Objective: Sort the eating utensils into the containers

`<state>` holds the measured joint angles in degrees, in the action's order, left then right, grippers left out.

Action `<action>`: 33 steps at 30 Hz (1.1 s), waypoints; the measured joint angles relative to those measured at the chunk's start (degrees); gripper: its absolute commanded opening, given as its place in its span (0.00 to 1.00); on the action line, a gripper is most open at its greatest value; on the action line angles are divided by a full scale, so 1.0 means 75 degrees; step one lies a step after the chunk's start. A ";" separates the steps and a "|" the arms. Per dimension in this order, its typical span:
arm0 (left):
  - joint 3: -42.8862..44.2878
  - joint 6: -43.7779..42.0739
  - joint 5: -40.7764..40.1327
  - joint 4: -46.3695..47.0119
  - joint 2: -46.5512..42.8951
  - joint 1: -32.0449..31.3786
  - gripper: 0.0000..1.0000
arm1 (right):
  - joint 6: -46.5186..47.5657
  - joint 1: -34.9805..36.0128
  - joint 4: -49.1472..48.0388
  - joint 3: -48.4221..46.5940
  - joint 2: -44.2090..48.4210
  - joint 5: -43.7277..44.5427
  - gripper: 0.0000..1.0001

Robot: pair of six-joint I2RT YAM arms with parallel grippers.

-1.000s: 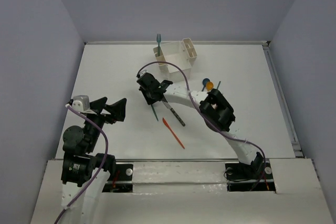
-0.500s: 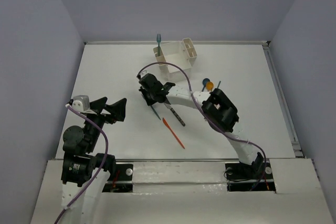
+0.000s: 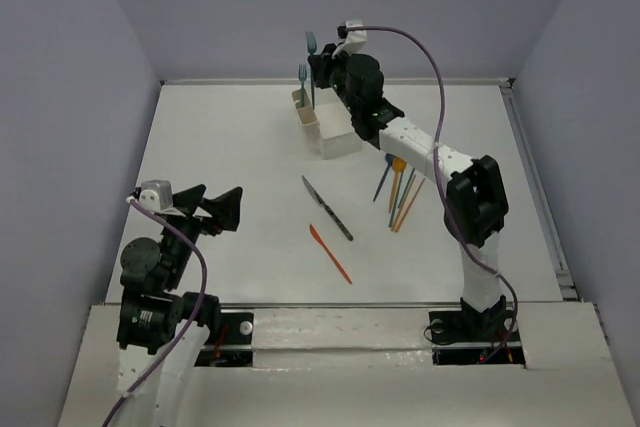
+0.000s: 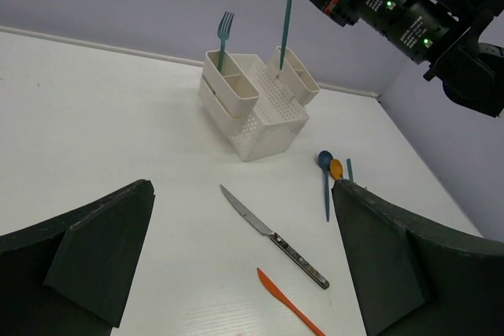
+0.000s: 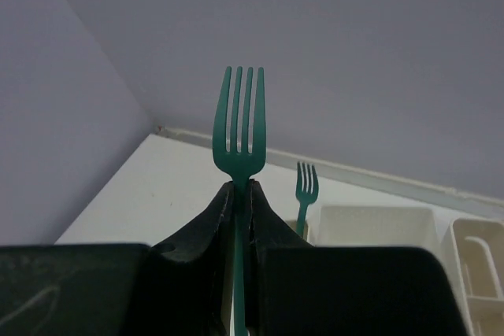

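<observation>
The right gripper [image 5: 242, 188] is raised at the far side of the bench [image 3: 220, 147] and clamped on the handle of a held teal fork [image 5: 240, 127], which is upright with its tines up. In the left wrist view the frame edge cuts off the tines. The fork's lower end hangs over the white caddy [image 4: 260, 135]; whether it touches cannot be told. From above, the arm hides part of the caddy. A second teal fork [image 4: 224, 33] stands in a narrow end slot. A steel knife [image 3: 328, 209] and an orange knife [image 3: 330, 253] lie on the bench, apart from the caddy. A blue spoon [image 4: 324, 160] lies just beside an orange spoon [image 4: 336, 168], whose handle is hidden behind a finger of the left gripper [image 3: 212, 209]. That gripper's jaws stand wide apart. From overhead, the slim handles around the spoons blur together.
</observation>
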<state>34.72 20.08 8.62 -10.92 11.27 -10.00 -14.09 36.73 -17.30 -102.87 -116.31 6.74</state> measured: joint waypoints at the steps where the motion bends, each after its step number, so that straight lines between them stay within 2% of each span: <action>1: 0.0000 -0.0003 0.0006 0.0003 0.0029 0.0000 0.99 | 0.0192 -0.0102 -0.0262 -0.0125 -0.0085 0.0058 0.00; 8: 0.0000 -0.0003 0.0029 -0.0003 0.0251 0.0000 0.99 | 0.0688 -0.0201 -0.1262 -0.1102 -0.1408 -0.0058 0.00; 18: 0.0000 -0.0006 0.0047 -0.0003 0.0472 0.0000 0.99 | 0.1105 -0.0242 -0.1472 -0.2766 -0.3185 -0.0204 0.00; 28: 0.0000 -0.0006 0.0047 -0.0006 0.0562 0.0000 0.99 | 0.1195 -0.0405 -0.1609 -0.3165 -0.3410 -0.0338 0.00; 33: 0.0000 -0.0006 0.0044 -0.0006 0.0577 0.0000 0.99 | 0.1221 -0.0463 -0.1920 -0.2640 -0.3410 -0.0388 0.00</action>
<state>34.72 20.03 8.95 -10.96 15.59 -10.00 -4.93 33.26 -31.70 -122.67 -141.88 3.84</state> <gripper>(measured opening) 0.988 0.098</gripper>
